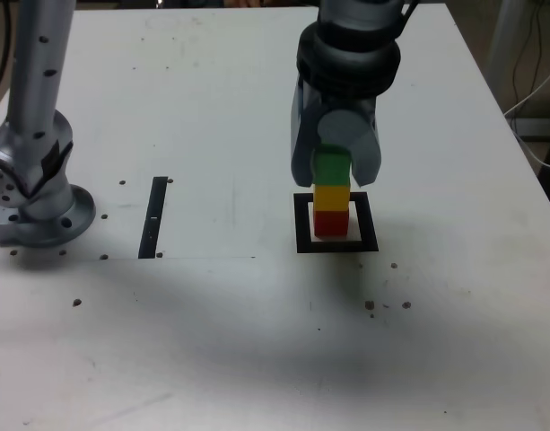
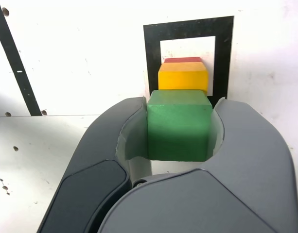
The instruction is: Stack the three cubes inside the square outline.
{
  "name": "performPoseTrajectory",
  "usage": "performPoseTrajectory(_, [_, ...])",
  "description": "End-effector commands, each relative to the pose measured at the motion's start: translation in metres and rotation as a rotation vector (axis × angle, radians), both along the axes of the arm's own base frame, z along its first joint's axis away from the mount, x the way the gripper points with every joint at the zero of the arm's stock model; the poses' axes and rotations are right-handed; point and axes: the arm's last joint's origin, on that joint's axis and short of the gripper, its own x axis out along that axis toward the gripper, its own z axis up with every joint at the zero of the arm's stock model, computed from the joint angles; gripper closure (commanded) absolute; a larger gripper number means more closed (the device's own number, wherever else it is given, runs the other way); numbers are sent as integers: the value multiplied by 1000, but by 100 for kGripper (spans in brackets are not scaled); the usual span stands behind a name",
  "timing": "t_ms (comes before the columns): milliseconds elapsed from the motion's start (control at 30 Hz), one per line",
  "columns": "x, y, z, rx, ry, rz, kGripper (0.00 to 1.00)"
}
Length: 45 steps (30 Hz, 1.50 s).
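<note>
White table (image 1: 212, 341) bears no writing; gripper (image 1: 336, 166) pinches green cube (image 1: 330, 167) atop yellow cube (image 1: 331, 197).

Red cube (image 1: 329, 224) on white centre of black square outline (image 1: 301, 224); yellow cube (image 1: 331, 196) upright on red; green cube (image 1: 330, 166) on top of yellow.

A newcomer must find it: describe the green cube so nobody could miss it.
On the white table, find the black square outline. A cube stack stands inside: red cube lowest, yellow cube above. The green cube is uppermost, the only one clamped in the gripper.
</note>
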Motion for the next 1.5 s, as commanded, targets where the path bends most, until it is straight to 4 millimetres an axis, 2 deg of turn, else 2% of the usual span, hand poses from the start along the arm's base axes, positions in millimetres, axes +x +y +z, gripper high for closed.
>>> performPoseTrajectory(0, [1,1,-3,-1,9,-1,78])
performPoseTrajectory(233, [3,6,-6,2,21,-7,73])
performPoseTrajectory(367, [3,7,-8,-2,31,-6,63])
performPoseTrajectory(467, [2,8,-10,-13,44,-5,47])
performPoseTrajectory(633, [2,8,-12,-29,55,-9,13])
performPoseTrajectory(733, [2,9,-12,-30,56,-11,3])
performPoseTrajectory(1233, [4,10,-6,-6,26,-23,1])
performPoseTrajectory(1467, [-7,12,5,-1,31,-24,1])
